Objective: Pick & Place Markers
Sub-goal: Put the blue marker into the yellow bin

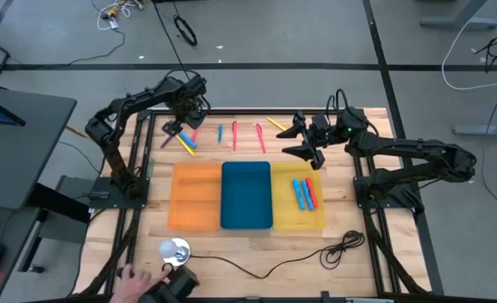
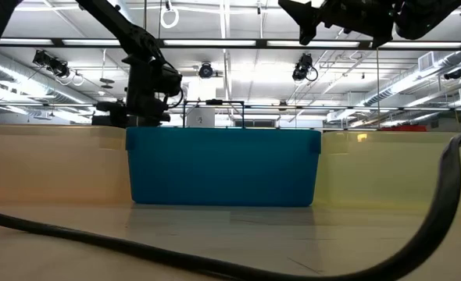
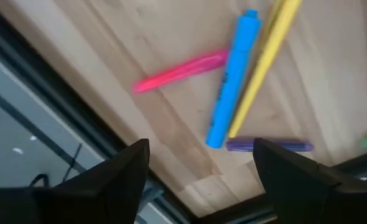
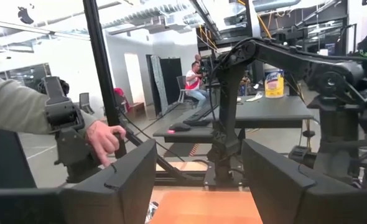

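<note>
Overhead, my open left gripper (image 1: pixel 179 126) hovers over the markers (image 3: pixel 233 81) clustered on the wooden table (image 1: pixel 232 240) beyond the orange tray (image 1: pixel 196 198), my open, empty right gripper (image 1: pixel 303 139) hangs above the yellow tray (image 1: pixel 297 215), while its wrist view also shows, perhaps beside the table, a person's hand (image 4: pixel 106 140).

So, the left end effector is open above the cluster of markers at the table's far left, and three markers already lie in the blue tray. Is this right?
Not quite. The three markers lie in the yellow tray, not the blue tray, which holds none; the high view shows this. The rest stands: the left end effector is open above the cluster of markers at the table's far left.
</note>
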You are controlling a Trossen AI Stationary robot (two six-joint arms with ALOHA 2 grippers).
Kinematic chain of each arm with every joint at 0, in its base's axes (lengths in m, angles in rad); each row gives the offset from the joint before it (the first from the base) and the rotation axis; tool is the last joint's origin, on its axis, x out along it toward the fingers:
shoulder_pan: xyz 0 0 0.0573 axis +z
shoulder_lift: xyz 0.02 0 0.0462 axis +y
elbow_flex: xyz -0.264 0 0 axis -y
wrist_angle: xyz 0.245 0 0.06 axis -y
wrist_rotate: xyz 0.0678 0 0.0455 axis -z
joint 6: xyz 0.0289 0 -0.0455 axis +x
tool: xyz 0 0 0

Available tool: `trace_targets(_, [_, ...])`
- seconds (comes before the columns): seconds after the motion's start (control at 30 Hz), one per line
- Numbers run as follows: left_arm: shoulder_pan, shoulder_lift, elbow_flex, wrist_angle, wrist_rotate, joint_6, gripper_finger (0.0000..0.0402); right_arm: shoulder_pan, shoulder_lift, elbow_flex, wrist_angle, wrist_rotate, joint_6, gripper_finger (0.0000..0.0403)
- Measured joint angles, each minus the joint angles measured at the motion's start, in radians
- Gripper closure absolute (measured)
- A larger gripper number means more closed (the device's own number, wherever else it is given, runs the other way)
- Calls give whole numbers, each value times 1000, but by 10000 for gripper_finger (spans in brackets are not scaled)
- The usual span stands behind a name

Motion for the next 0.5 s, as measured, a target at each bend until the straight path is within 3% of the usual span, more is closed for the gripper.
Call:
trace_targets(0.23, [-20,1,-24,-2,30,25,140,-18,0,0,0,0,0,168])
trace_targets(0.5, [-30,1,-214,91,-34,25,149,-23,0,0,-4,0,-10,168])
